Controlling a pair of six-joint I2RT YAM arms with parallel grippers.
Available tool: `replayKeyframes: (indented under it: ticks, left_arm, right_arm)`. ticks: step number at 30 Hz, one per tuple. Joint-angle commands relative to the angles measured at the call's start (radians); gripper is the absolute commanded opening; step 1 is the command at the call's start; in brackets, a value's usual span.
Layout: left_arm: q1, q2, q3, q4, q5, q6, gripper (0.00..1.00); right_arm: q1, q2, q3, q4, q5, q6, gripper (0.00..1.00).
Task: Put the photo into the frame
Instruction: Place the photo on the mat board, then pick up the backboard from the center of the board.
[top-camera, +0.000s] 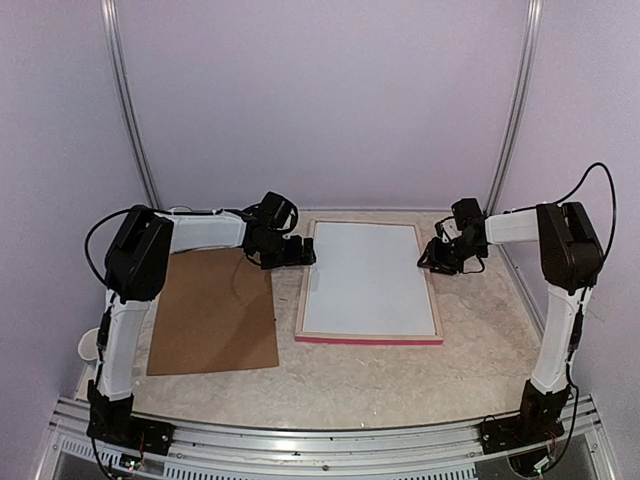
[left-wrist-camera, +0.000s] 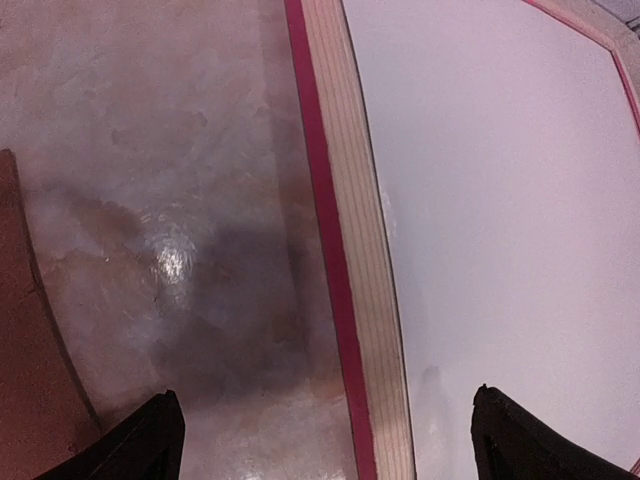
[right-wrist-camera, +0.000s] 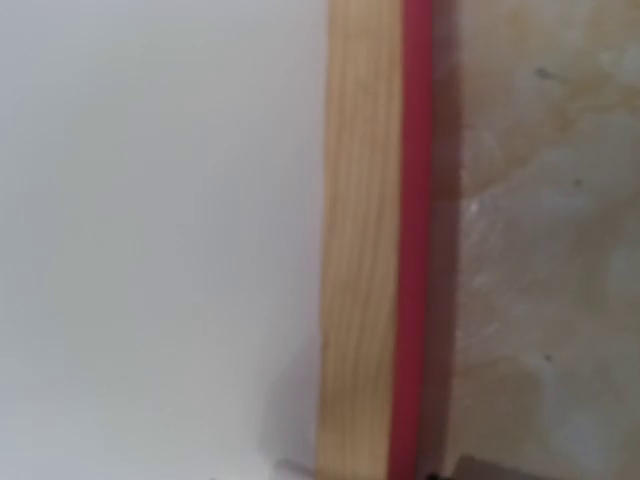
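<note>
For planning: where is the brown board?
In the top view, the board lies flat left of the frame, by the left arm.

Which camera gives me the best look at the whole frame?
Top external: the frame lies whole, wood face up, white sheet inside. Left wrist shows only its left rail, part of the sheet and a bit of the rails at a far corner; right wrist, a blurred stretch of the right rail.

Item one for you: a plain brown backing board (top-camera: 213, 310), lying flat on the left part of the worktop (top-camera: 400, 385). The worktop is pale marbled beige, and glossy enough to show you a glare spot. Behind it stand lilac walls (top-camera: 320, 100), with two slim metal poles (top-camera: 130, 110) rising at the back corners. An aluminium rail (top-camera: 330, 440) runs along the near edge. A small white round item (top-camera: 88, 346) sits far left; you cannot tell what it is.
</note>
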Motion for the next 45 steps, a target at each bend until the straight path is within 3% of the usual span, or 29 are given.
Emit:
replayKeyframes:
  ticks: [1,7,10,11,15,19,25,34,39,45]
  left_arm:
    - [0.019,-0.175,-0.111,0.028,0.001,0.008,0.99]
    - [0.103,-0.486,-0.414,0.042,-0.072,0.006,0.99]
    - [0.198,-0.61,-0.558,0.075,0.0,-0.01,0.99]
    - [0.237,-0.65,-0.604,0.103,0.041,-0.02,0.99]
    - [0.371,-0.745,-0.726,0.154,0.152,-0.039,0.99]
    - [0.425,-0.741,-0.729,0.088,0.105,-0.024,0.99]
    - [0.499,-0.741,-0.814,0.141,0.088,-0.085,0.99]
    - [0.591,-0.757,-0.904,0.17,0.087,-0.128,0.99]
    - [0.632,-0.754,-0.924,0.177,0.089,-0.138,0.99]
    - [0.646,-0.774,-0.934,0.154,-0.024,-0.151,0.99]
  right_arm:
    - [0.038,-0.065,0.026,-0.063,0.111,-0.039,0.48]
    - [0.13,-0.17,0.064,-0.115,0.239,-0.096,0.77]
    - [0.171,-0.185,0.104,-0.131,0.23,-0.103,0.97]
    - [0.176,-0.182,0.114,-0.13,0.178,-0.092,0.99]
    - [0.242,-0.162,0.165,-0.109,0.115,-0.065,0.99]
    - [0.37,-0.1,0.301,-0.164,0.18,-0.059,0.99]
    - [0.514,0.068,0.594,-0.268,0.239,-0.045,0.99]
    - [0.617,0.358,0.914,-0.346,0.215,-0.027,0.95]
    - [0.663,0.422,0.956,-0.305,0.131,-0.003,0.91]
    - [0.707,0.482,0.956,-0.264,0.02,0.05,0.89]
